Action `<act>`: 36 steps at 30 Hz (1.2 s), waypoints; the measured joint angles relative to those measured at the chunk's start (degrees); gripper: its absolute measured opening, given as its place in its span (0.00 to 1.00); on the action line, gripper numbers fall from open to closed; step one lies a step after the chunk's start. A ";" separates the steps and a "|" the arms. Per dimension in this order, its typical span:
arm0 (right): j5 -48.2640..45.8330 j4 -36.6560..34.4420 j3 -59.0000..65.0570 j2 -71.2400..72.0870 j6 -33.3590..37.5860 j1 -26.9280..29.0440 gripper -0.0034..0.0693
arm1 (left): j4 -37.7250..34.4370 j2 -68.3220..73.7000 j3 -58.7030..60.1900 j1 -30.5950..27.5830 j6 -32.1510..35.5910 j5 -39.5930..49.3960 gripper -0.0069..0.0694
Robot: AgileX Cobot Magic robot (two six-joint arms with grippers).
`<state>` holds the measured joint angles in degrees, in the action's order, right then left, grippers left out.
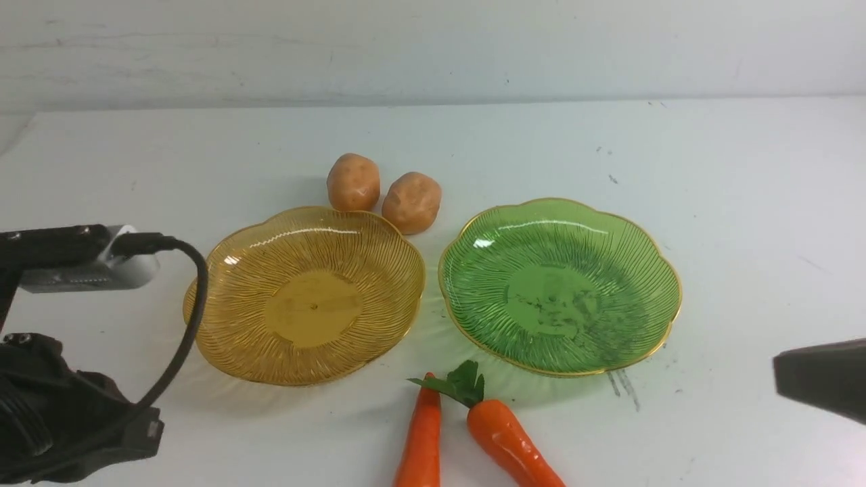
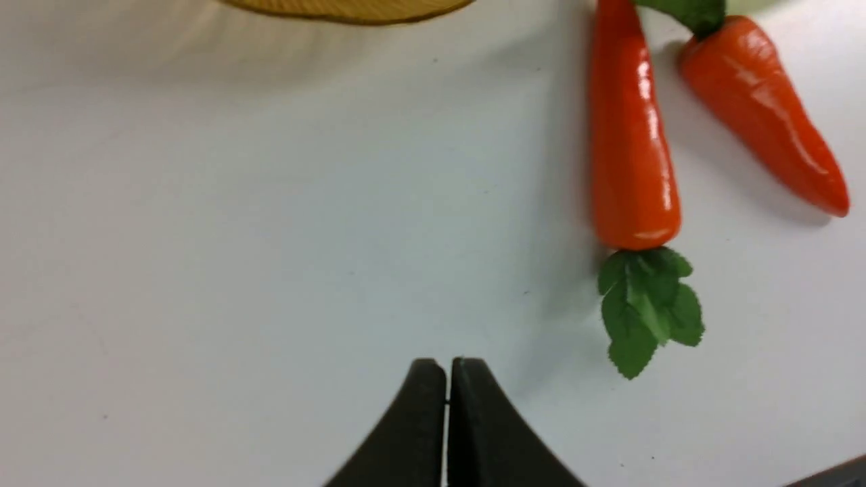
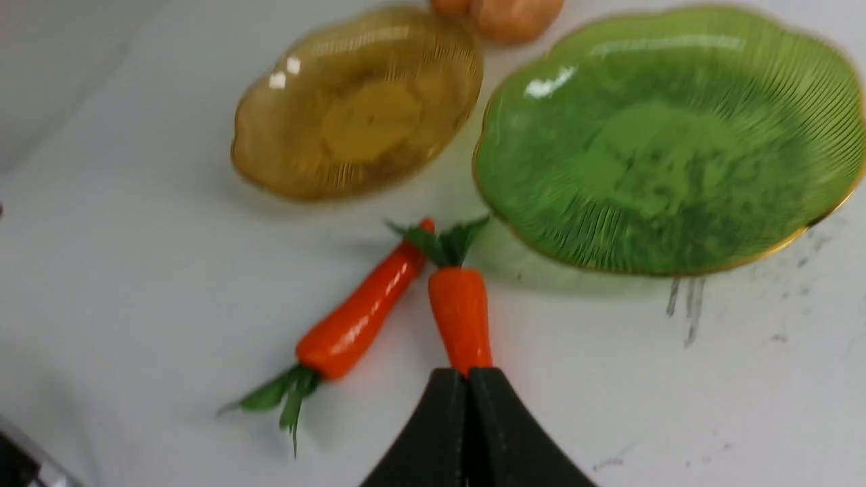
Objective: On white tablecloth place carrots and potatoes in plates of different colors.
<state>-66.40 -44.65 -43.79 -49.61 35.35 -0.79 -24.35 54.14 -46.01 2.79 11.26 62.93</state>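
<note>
Left gripper (image 2: 446,368) and right gripper (image 3: 467,379): jaws pressed together, holding nothing. Carrots (image 1: 421,439) lie on counter (image 1: 744,203), near side of amber plate (image 1: 311,304) and green plate (image 1: 561,291); potatoes (image 1: 353,182) just beyond amber plate.

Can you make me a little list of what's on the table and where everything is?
yellow plate: empty, on the left
green plate: empty, on the right
potatoes: two, on the tablecloth behind the yellow plate
carrots: two, on the tablecloth in front of the plates
left claw: shut, holding nothing
right claw: shut, holding nothing
</note>
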 joint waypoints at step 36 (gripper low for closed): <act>28.70 35.02 -13.66 -53.88 -31.48 -40.26 0.74 | 3.50 2.85 -0.11 13.93 -3.74 -6.34 0.09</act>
<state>-37.71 -9.63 -57.44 -103.48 3.87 -41.06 -20.86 56.98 -46.12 16.73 7.51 56.59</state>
